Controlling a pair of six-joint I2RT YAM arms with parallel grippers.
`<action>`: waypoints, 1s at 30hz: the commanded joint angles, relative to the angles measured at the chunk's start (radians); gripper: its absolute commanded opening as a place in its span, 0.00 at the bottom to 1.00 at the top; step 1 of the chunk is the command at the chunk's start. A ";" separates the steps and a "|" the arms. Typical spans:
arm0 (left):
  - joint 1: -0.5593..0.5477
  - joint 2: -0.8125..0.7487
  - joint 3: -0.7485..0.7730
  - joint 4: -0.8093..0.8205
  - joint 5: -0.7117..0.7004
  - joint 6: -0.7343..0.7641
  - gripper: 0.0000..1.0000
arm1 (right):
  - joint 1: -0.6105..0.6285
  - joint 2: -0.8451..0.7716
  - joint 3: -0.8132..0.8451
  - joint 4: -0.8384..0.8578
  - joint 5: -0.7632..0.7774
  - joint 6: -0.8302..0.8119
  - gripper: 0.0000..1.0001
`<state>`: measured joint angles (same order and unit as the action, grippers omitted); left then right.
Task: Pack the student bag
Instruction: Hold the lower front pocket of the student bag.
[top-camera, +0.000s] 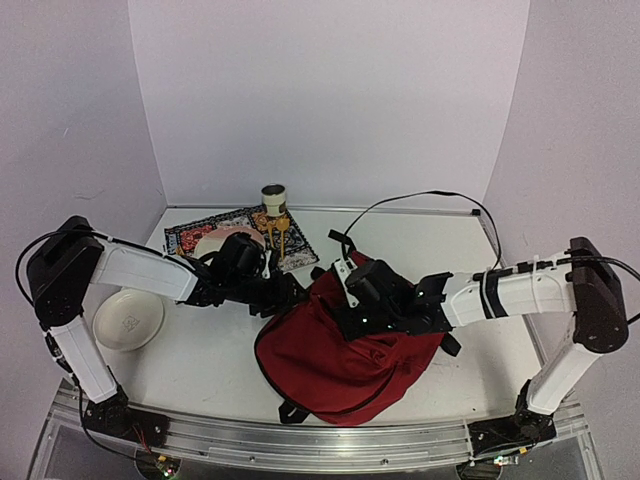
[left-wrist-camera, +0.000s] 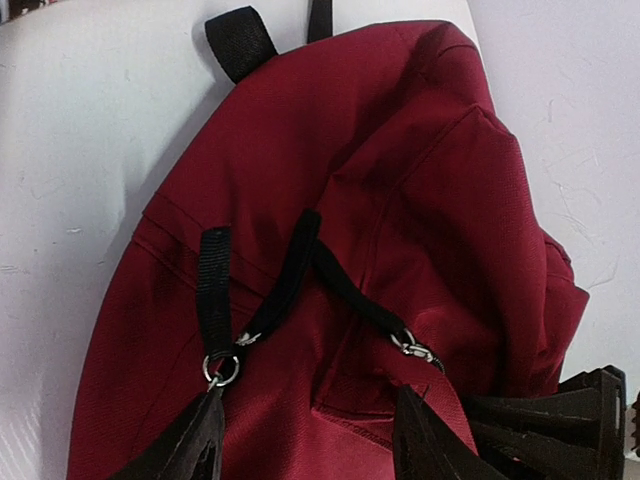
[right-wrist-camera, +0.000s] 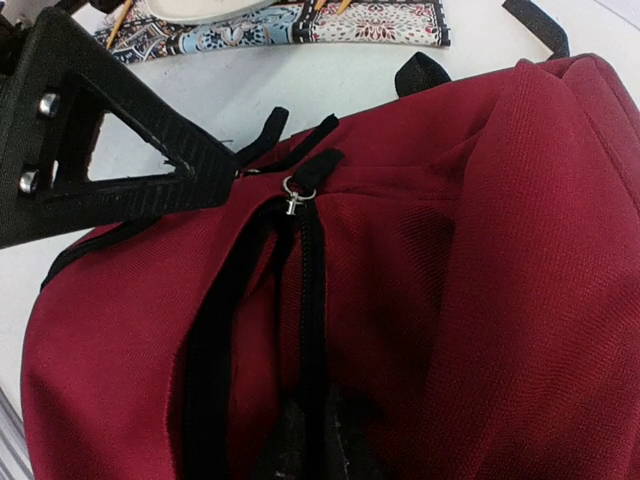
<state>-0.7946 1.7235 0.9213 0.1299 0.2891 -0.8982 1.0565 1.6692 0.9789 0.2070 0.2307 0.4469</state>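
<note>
The student bag (top-camera: 340, 360) lies near the front edge of the table (top-camera: 200, 365), right of centre. There is bare room behind it toward the back-right corner. A white bowl (top-camera: 128, 318) sits by the left edge and a patterned mat (top-camera: 190, 235) in the back-left corner. The left gripper (left-wrist-camera: 308, 400) stands apart over the bag's fabric, a zipper ring (left-wrist-camera: 221, 371) at one fingertip. The right gripper (right-wrist-camera: 300, 440) sits on the black zipper line, and I cannot tell whether it is closed.
</note>
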 joint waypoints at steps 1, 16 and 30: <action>0.006 0.030 0.064 0.064 0.057 -0.024 0.58 | 0.002 -0.016 -0.098 0.030 -0.030 0.044 0.05; -0.019 0.111 0.111 0.124 0.164 -0.085 0.43 | 0.002 -0.104 -0.196 0.172 -0.045 0.018 0.03; -0.098 -0.036 -0.014 0.151 0.017 -0.048 0.00 | 0.002 -0.174 -0.104 0.124 -0.063 -0.017 0.06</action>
<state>-0.8672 1.7842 0.9453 0.2378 0.3425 -0.9630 1.0565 1.5513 0.8115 0.3902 0.1707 0.4458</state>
